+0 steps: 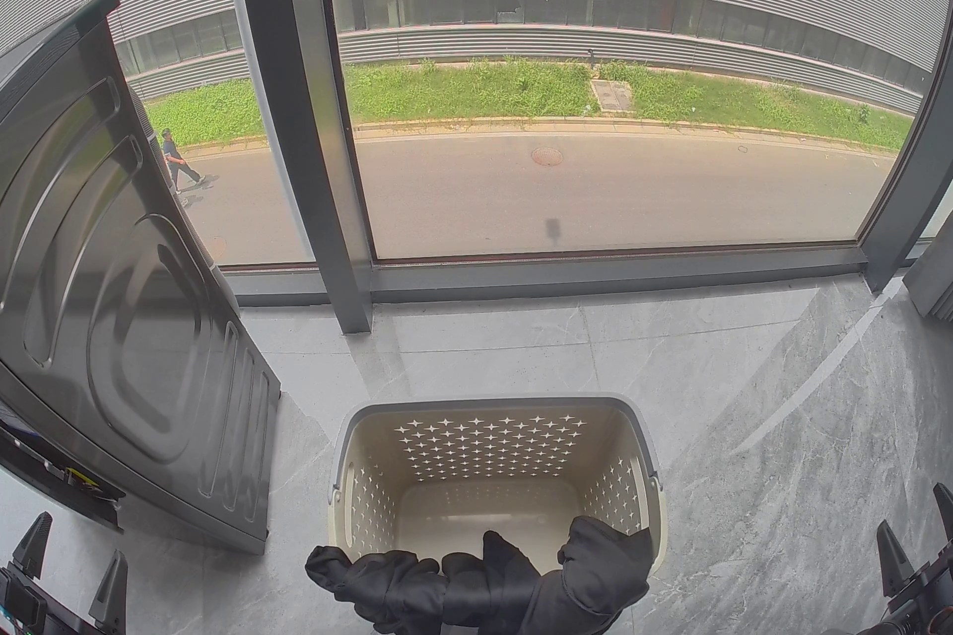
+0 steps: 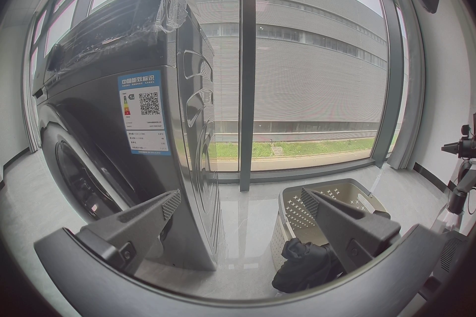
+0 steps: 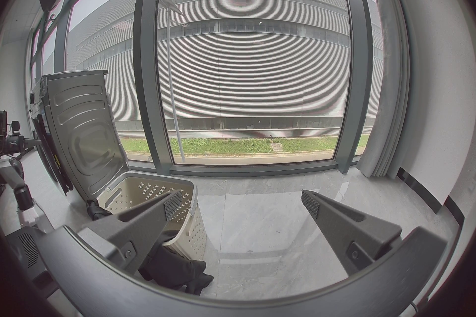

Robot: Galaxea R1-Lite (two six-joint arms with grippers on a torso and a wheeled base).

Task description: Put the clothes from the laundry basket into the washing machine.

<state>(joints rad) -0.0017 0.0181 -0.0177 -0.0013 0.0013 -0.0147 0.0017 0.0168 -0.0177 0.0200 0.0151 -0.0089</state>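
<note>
Hanging over the near rim of the laundry basket [image 1: 496, 414], a black garment [image 1: 496, 582] spills partly outside it onto the floor [image 1: 794, 429]; the rest of the basket's inside looks bare. Nothing is gripped: the left claw [image 1: 74, 558] sits low beside the washing machine [image 1: 129, 319] with its fingers spread and holding nothing, and the right claw [image 1: 913, 518] is low on the other side, likewise released. By my reading the job is at its start or between loads, with at least this one garment left to move; what is already in the drum cannot be told. The basket stands just beside the machine's side panel, whose lower corner comes near the basket's left rim, so a reach from the left has little room there. The machine's round door [image 2: 84, 174] faces away from the basket, meaning the garment would have to go round that front corner. On the right the floor is open, while the window post [image 1: 298, 121] stands well behind the basket
</note>
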